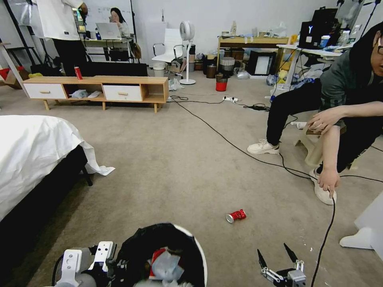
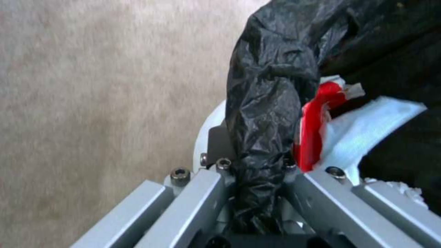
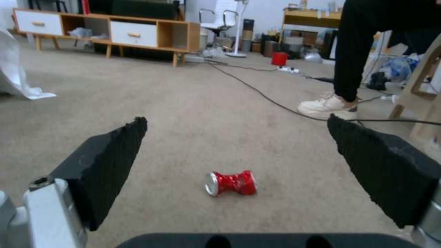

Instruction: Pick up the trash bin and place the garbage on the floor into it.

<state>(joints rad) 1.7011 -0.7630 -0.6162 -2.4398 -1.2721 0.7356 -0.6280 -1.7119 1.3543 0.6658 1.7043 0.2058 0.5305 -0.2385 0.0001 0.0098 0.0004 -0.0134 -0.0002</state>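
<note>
Left pincer (image 2: 257, 193) pinching bag-lined rim of trash bin (image 1: 199, 249); right pincer (image 1: 278, 255) spread, near crushed red can (image 1: 235, 215) on carpet floor (image 1: 179, 159).

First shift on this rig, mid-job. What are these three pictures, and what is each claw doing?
The wide picture looks down from the robot's head; the other two come from cameras on its wrists. The left gripper is clamped on the bag-covered rim of the trash bin, which already holds a red packet and white tissue. The right gripper hangs open and empty well above the floor, facing a crushed red can lying on its side ahead of it.
</note>
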